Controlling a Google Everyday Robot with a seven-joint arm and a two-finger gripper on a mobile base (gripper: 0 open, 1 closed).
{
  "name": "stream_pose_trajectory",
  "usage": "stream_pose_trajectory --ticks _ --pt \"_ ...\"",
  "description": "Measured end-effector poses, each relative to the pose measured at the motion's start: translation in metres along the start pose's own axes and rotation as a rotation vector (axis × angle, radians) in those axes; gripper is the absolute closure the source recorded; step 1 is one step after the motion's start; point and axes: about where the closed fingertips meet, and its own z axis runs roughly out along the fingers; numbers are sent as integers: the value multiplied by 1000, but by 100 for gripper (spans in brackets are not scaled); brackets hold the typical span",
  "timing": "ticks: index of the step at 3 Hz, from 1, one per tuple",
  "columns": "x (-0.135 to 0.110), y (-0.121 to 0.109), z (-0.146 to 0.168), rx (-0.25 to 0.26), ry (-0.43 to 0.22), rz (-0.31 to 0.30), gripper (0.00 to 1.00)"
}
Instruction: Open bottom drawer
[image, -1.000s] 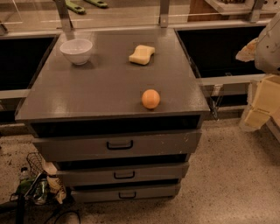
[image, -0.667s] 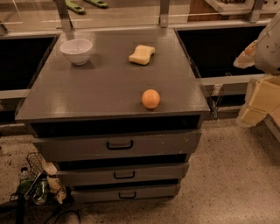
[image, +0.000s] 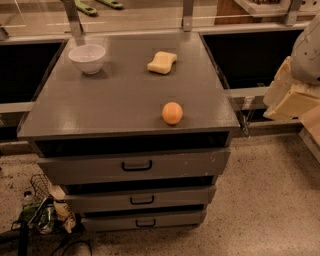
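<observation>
Low down, the bottom drawer (image: 145, 220) sat at the foot of the grey cabinet (image: 125, 100), its slim front set back behind the middle drawer (image: 140, 199) and its small black handle (image: 145, 223) centred. Bare speckled floor (image: 260, 200) lay open in front and to the right, while a wire basket (image: 42, 207) of clutter crowded the left corner. My gripper (image: 292, 95) hung at the right edge of view, apart from the cabinet's right side and about level with its top, where an orange (image: 172, 113) lay near the front edge; I could not tell whether the gripper was spread or pressed together.
</observation>
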Motion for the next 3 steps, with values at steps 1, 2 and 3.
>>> stream_pose_trajectory --ticks 1,2,3 --pt "0 0 0 2 -1 0 87" --pt "0 15 14 -5 -26 47 100" --pt "-1 37 47 -22 -52 94 100"
